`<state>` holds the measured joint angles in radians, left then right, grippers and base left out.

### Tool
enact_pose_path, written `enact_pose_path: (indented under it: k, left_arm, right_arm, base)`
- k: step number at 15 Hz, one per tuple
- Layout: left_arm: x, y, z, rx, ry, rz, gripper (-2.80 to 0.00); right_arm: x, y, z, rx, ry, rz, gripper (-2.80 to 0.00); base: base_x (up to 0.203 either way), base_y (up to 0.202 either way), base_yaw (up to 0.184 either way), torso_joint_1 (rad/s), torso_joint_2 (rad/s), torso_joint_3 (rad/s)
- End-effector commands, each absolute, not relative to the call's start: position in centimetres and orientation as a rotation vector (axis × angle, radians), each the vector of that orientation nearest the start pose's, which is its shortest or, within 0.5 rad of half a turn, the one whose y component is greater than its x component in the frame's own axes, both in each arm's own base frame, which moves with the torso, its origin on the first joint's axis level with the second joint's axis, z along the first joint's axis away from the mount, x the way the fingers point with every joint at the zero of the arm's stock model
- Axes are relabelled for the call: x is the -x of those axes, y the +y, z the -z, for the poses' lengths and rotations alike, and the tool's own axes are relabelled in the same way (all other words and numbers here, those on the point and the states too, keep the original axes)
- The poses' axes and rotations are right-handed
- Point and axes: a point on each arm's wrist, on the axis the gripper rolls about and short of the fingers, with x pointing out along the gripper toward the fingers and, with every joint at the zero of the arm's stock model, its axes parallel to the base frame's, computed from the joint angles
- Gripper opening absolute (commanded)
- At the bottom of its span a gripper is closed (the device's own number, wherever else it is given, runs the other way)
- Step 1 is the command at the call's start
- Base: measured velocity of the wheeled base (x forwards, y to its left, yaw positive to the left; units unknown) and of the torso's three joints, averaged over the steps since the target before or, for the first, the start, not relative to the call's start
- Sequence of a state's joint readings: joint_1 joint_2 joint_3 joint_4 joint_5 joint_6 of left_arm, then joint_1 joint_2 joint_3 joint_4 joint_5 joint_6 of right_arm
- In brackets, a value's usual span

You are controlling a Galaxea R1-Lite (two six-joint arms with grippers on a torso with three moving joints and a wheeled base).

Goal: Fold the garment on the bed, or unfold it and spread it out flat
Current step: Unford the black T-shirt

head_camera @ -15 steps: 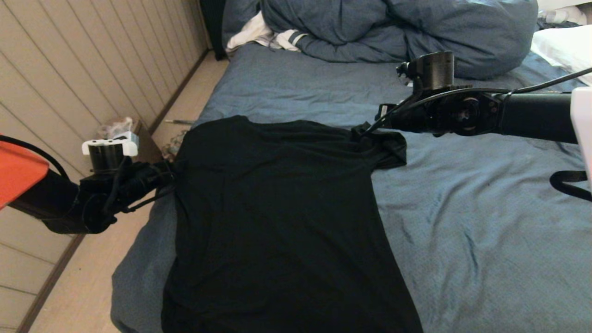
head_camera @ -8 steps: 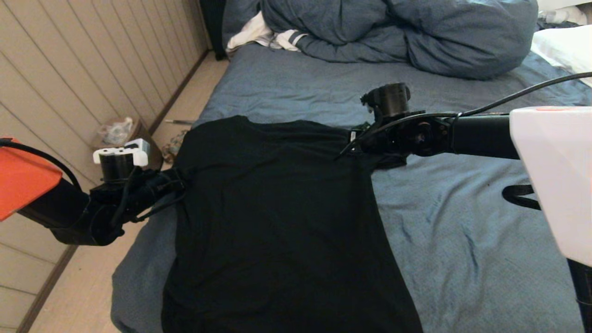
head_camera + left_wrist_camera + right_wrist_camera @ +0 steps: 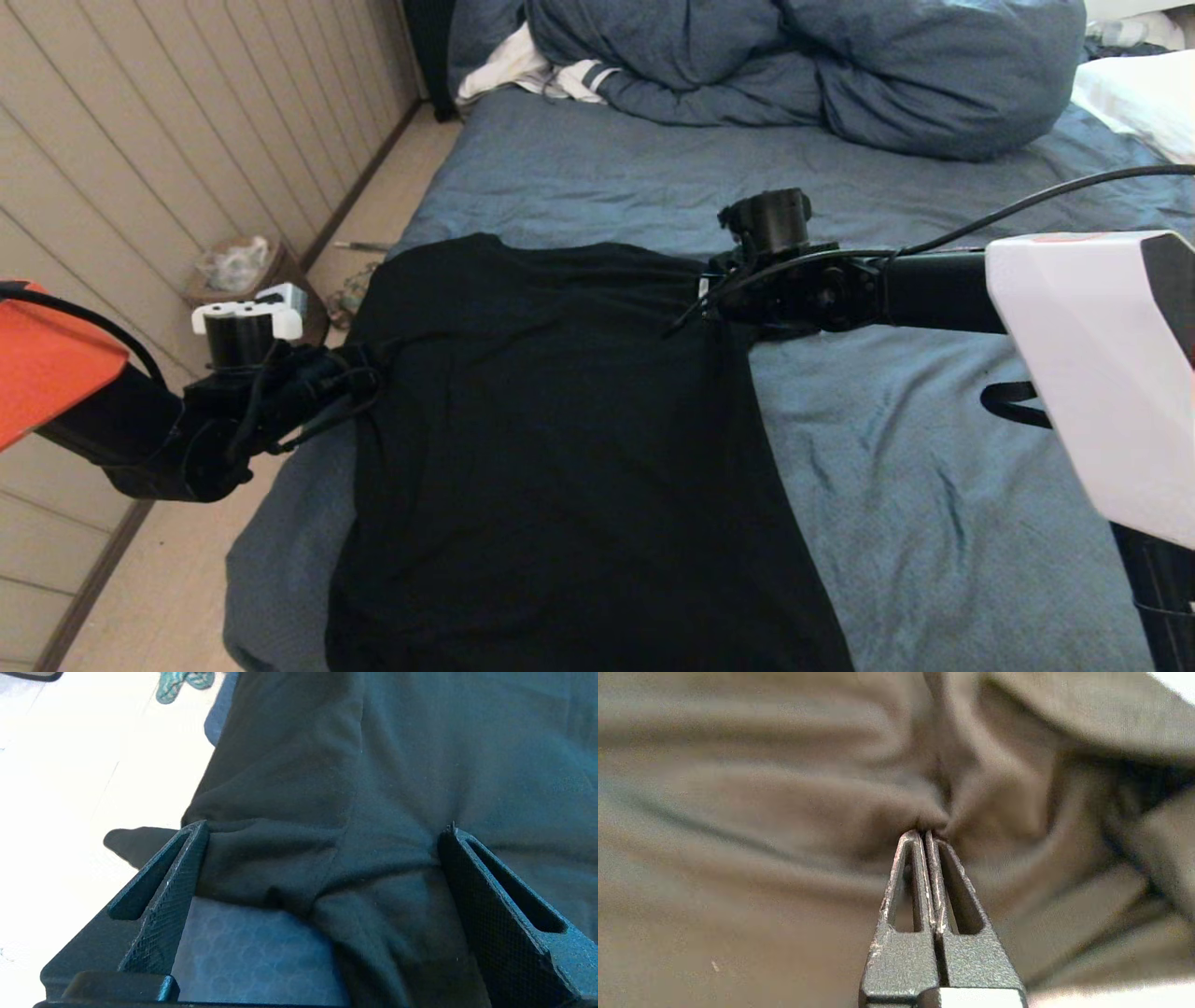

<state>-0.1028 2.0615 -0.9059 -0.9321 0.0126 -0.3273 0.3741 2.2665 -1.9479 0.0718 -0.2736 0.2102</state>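
Between the wide-open jaws of the left gripper the garment's sleeve is lying loose, right gripper jaws pinching its fabric.

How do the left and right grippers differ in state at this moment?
The left gripper is open, its fingers straddling the garment at the bed edge; the right gripper is shut, pinching a bunched fold. The left sits at the shirt's left side, the right at its far right corner. Both meet the shirt.
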Motion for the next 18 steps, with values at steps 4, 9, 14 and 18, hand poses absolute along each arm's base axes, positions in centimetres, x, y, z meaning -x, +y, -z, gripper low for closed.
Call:
enact_pose_path:
  k: [4,9,14,18]
  left_arm:
    - [-37.5,-5.5,-10.0,0.312,0.271,0.033,0.0]
    - [-37.6,-6.8,-9.6,0.301,0.275,0.034,0.0]
    - [-37.8,-6.8,-9.3,0.299,0.27,0.024,0.0]
    - [-37.7,-6.8,-9.4,0.3,0.266,0.026,0.0]
  right_arm:
    - [-46.4,13.1,-19.6,-0.093,0.37,0.023,-2.8]
    - [-48.1,7.7,-19.4,-0.094,0.33,0.12,-2.8]
    - [-48.0,3.6,-20.8,-0.092,0.294,0.197,-2.8]
    - [-46.9,1.6,-22.0,-0.102,0.282,0.237,-2.8]
  base:
    - [0.0,0.0,0.0,0.0,0.0,0.0]
    - [0.0,0.0,0.0,0.0,0.0,0.0]
    - [0.0,0.0,0.0,0.0,0.0,0.0]
    - [0.0,0.0,0.0,0.0,0.0,0.0]
